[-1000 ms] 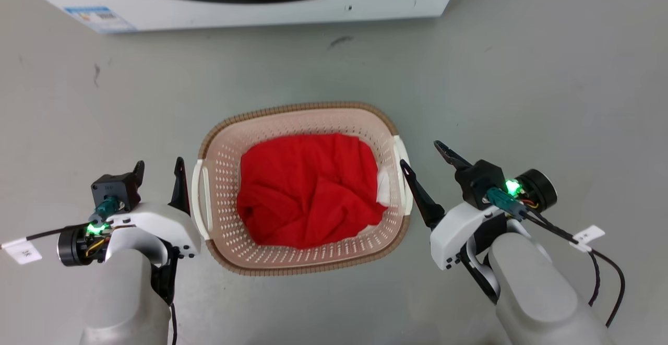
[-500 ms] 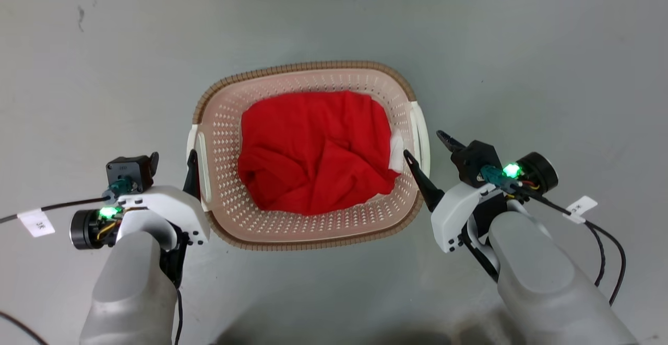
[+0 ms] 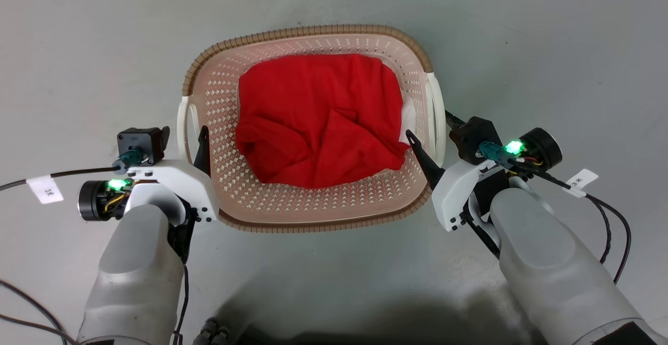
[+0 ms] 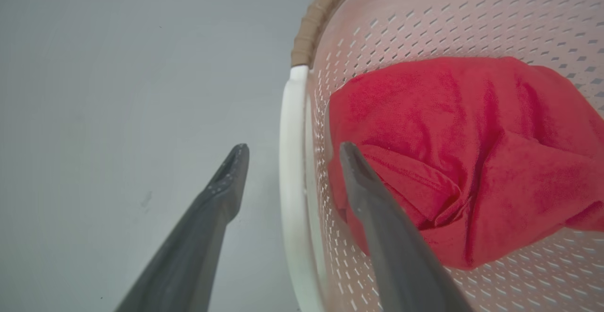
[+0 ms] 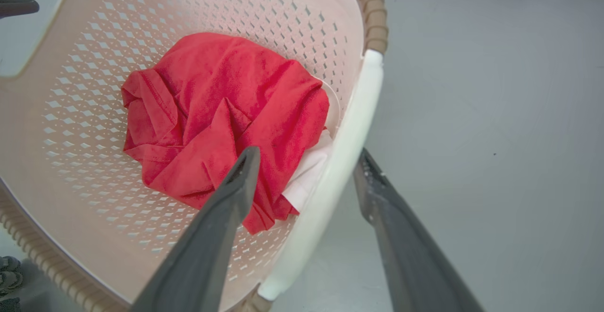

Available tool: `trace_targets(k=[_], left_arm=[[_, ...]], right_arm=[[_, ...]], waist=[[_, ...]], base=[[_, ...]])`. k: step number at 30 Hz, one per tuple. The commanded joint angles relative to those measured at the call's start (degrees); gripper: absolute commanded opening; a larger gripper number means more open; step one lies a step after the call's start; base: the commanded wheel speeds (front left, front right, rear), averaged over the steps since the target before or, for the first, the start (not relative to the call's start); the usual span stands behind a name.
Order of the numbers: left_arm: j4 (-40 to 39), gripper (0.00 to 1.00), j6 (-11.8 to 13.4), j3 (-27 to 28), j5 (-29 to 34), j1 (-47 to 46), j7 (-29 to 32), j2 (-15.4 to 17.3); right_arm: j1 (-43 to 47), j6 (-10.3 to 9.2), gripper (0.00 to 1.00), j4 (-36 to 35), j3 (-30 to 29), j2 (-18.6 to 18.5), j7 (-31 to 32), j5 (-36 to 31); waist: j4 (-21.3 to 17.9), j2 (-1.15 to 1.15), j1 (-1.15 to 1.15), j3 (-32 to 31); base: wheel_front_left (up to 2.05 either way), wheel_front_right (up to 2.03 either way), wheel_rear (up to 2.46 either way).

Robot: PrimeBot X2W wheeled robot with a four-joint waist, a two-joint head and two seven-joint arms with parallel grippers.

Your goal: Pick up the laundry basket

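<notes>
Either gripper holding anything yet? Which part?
Nothing held. Both are open: the left gripper straddles the left handle of the laundry basket, and the right gripper straddles the right handle.

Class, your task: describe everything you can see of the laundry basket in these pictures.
The laundry basket is a rounded-rectangular, pale pink tub that looks plastic, with diamond-perforated walls, a brown woven-look rim and a white loop handle on each short side. It stands upright on the grey floor, holding a crumpled red cloth over a bit of white fabric. The open left gripper and right gripper each straddle a handle, one finger inside, one outside; contact is unclear.
</notes>
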Motion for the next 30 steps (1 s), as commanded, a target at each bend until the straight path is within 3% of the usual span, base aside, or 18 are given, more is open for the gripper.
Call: trace_targets(k=[1, 10, 11, 12, 13, 14, 22, 30], left_arm=[[0.54, 1.00, -0.01, -0.32, -0.30, -0.90, -0.15, -0.24], [2.57, 1.00, -0.06, -2.03, -0.97, -2.39, -0.15, -0.95], [2.90, 0.78, -0.07, -2.32, -0.87, -2.57, -0.15, -1.03], [2.90, 0.78, -0.07, -2.32, -0.87, -2.57, -0.15, -1.03], [2.90, 0.33, -0.07, -2.58, -0.72, -2.92, -0.16, -0.95], [2.88, 0.00, -0.07, -2.70, -0.77, -3.13, -0.16, -0.82], [3.74, 0.00, -0.02, -5.29, -2.27, -3.26, -0.05, -1.90], [5.29, 0.00, -0.10, -8.71, -5.20, -0.62, -0.19, -2.51]], right_arm=[[-1.13, -0.04, 1.00, 0.27, 0.29, -0.05, -0.14, 0.40], [-2.43, -0.04, 1.00, 2.26, 1.29, -0.06, -0.14, 1.16], [-2.43, -0.04, 1.00, 2.64, 1.55, -0.06, -0.14, 1.34], [-2.43, -0.04, 1.00, 2.64, 1.55, -0.06, -0.14, 1.34], [-2.57, -0.04, 0.81, 2.99, 1.88, -0.05, -0.14, 1.31], [-2.89, -0.04, 0.00, 3.20, 2.07, -0.06, -0.14, 1.32], [-2.87, 0.40, 0.00, 4.27, 3.49, 0.38, -0.26, 1.72], [-0.04, 0.46, 0.00, 6.72, 7.37, 0.62, -0.27, 4.51]], waist=[[0.11, 0.00, 0.00, 0.74], [0.40, 0.00, 0.00, 2.63], [0.47, 0.00, 0.00, 2.75], [0.47, 0.00, 0.00, 2.75], [0.55, 0.00, 0.00, 2.86], [0.56, 0.00, 0.00, 2.94], [0.80, 0.00, 0.00, 2.03], [0.66, 0.00, 0.00, -5.16]], base=[[0.00, 0.00, 0.00], [0.00, 0.00, 0.00], [0.00, 0.00, 0.00], [0.00, 0.00, 0.00], [0.00, 0.00, 0.00], [0.00, 0.00, 0.00], [0.00, 0.00, 0.00], [0.00, 0.00, 0.00]])
